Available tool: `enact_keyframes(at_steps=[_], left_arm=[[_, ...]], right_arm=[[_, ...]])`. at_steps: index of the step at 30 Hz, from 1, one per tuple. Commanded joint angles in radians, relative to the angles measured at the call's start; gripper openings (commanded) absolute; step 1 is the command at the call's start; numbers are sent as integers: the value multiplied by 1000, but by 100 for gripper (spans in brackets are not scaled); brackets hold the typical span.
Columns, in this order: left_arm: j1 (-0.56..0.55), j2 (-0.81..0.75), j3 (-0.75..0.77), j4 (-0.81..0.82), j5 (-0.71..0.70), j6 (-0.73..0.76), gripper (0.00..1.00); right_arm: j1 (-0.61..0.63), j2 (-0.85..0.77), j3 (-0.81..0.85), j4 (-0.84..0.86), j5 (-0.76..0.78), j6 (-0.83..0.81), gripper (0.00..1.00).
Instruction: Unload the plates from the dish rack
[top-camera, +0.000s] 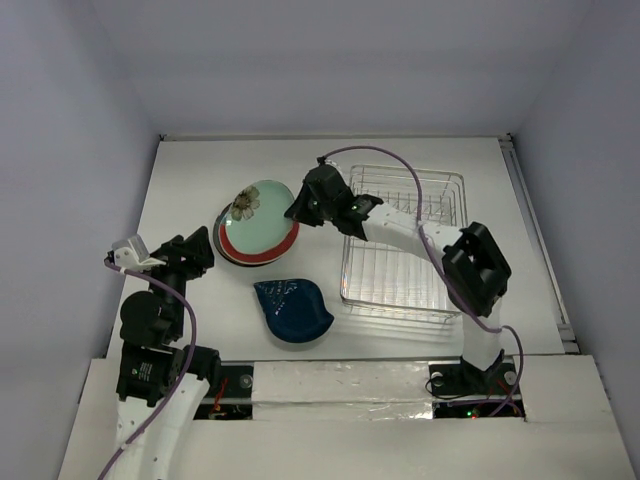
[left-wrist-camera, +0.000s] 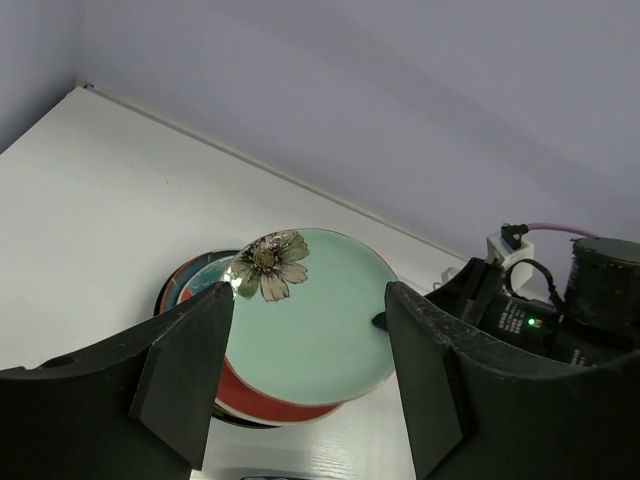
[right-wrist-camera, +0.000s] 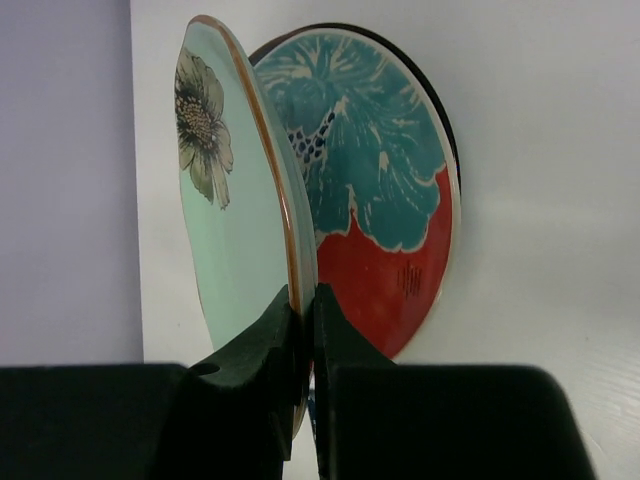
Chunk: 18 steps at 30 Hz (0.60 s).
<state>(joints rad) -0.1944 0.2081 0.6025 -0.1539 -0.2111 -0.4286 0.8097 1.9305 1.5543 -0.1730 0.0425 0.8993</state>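
Observation:
My right gripper is shut on the right rim of a mint green plate with a flower, holding it tilted just above a stack topped by the red plate with a teal flower. The right wrist view shows both fingers pinching the mint plate, with the red plate behind it. The navy leaf-shaped dish lies on the table in front of the stack. The silver wire dish rack stands at the right with no plates showing. My left gripper is open, left of the stack; the mint plate shows between its fingers.
The white table is enclosed by grey walls at the back and both sides. The right arm reaches across the rack's back half. A purple cable loops above the rack.

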Motion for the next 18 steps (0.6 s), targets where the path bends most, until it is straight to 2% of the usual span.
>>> enact_keyframes(at_steps=[1, 4, 8, 11, 14, 15, 17, 18], left_arm=[[4, 10, -1, 45, 4, 1, 59], [4, 11, 0, 47, 4, 1, 59], [4, 13, 0, 47, 4, -1, 59], [4, 14, 0, 47, 4, -1, 59], [4, 16, 0, 48, 4, 1, 59], [4, 16, 0, 47, 4, 1, 59], [4, 16, 0, 48, 4, -1, 59], [4, 14, 0, 48, 4, -1, 61]], right_arm=[[22, -1, 21, 268, -23, 115, 7], [31, 45, 16, 274, -32, 135, 14], [40, 77, 12, 273, -26, 141, 17], [40, 91, 16, 247, -24, 138, 22], [49, 91, 18, 219, -10, 118, 39], [49, 88, 16, 198, -4, 115, 55], [49, 84, 13, 176, 14, 95, 70], [61, 78, 16, 134, 28, 70, 82]])
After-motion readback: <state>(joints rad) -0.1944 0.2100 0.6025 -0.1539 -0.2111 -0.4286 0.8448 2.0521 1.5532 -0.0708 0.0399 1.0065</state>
